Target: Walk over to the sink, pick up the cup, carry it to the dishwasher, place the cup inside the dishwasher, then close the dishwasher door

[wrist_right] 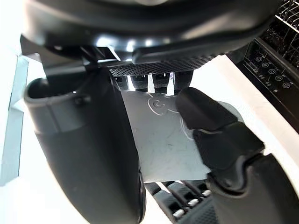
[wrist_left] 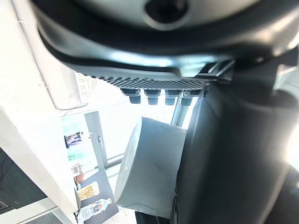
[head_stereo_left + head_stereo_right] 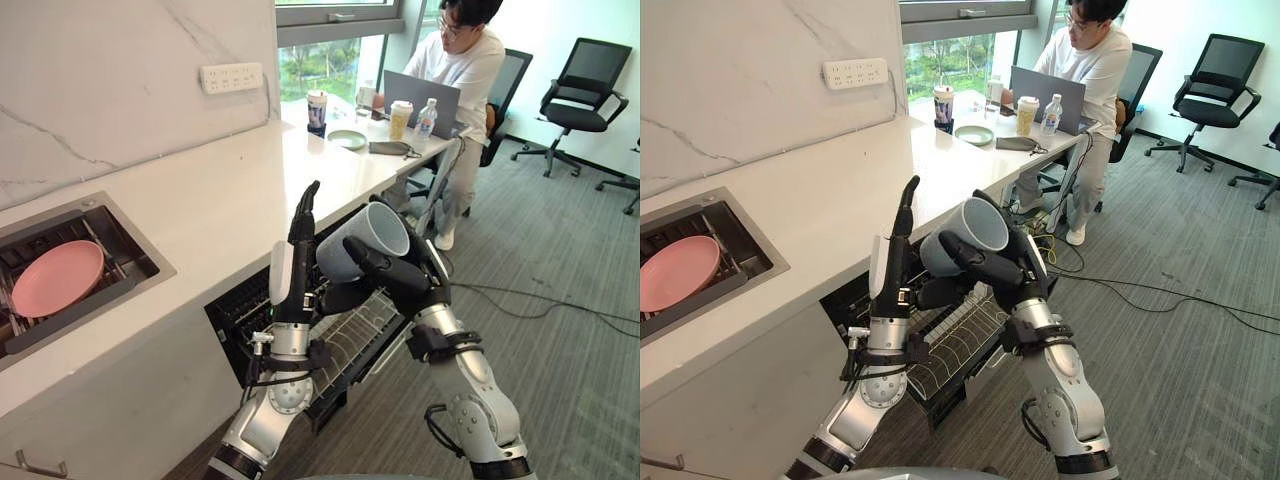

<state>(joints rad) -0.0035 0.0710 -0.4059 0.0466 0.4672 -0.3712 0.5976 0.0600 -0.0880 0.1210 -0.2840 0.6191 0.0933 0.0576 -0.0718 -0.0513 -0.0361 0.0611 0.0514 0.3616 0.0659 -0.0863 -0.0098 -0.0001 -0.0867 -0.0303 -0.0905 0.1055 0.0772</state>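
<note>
One plate [image 3: 57,277] in sink [image 3: 148,250], cup [image 3: 360,240] in right hand [image 3: 395,272]

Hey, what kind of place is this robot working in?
Most likely an office kitchenette: a white counter with a sunken sink, an open dishwasher beneath it, and beyond, office chairs on carpet where a person sits at a laptop.
</note>
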